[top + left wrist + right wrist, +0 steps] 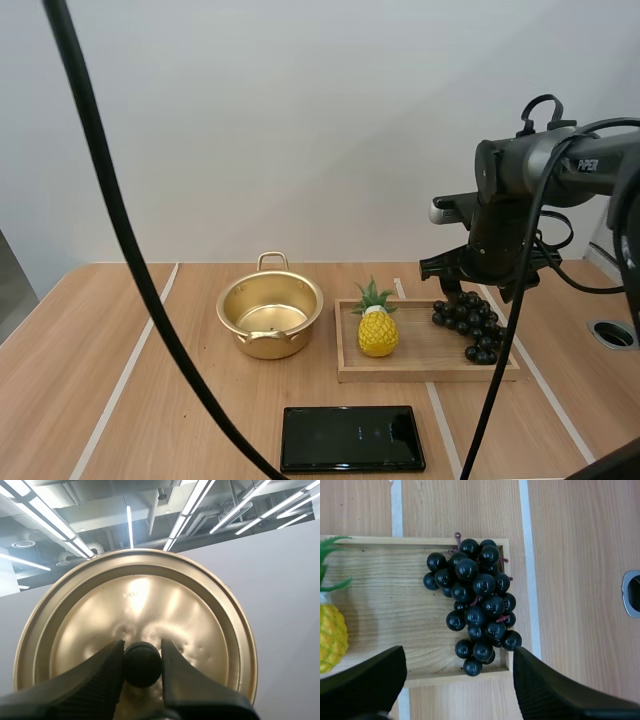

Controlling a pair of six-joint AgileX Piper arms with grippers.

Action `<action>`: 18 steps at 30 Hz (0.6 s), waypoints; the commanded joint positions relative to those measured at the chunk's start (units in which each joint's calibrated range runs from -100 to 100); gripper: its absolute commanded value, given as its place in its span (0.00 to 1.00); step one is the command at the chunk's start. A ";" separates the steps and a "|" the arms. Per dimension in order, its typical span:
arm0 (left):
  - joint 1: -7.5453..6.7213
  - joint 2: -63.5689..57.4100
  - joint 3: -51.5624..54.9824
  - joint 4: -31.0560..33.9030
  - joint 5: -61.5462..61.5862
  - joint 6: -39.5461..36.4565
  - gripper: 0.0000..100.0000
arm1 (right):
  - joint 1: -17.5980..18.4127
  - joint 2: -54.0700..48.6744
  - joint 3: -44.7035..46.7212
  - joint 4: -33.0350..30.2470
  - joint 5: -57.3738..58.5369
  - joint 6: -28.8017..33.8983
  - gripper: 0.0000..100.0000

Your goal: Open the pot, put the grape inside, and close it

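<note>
A gold pot (pixel 270 318) stands open on the table, left of a wooden tray (pixel 420 372). A bunch of dark grapes (pixel 470 325) lies at the tray's right end, spilling over its edge. My right gripper (pixel 482 283) hovers above the grapes; in the right wrist view its fingers (pixel 367 682) stand wide apart over the bunch (pixel 475 605), holding nothing. My left gripper (pixel 142 662) is shut on the black knob (pixel 142 664) of the gold lid (pixel 135 625), held up off the table.
A toy pineapple (pixel 377 325) stands at the tray's left end, near the pot. A black phone (pixel 352 438) lies flat in front of the tray. A round grommet hole (pixel 612 334) sits in the table at the far right.
</note>
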 commanded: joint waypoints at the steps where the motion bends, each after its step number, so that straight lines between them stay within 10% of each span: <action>1: -0.02 -0.28 -0.32 0.11 0.07 -0.31 0.00 | -0.27 1.20 0.15 -0.37 -2.27 0.20 1.00; 18: -0.02 -0.28 -0.32 0.11 0.07 -0.31 0.00 | -0.27 12.53 0.15 -9.13 -16.72 2.63 1.00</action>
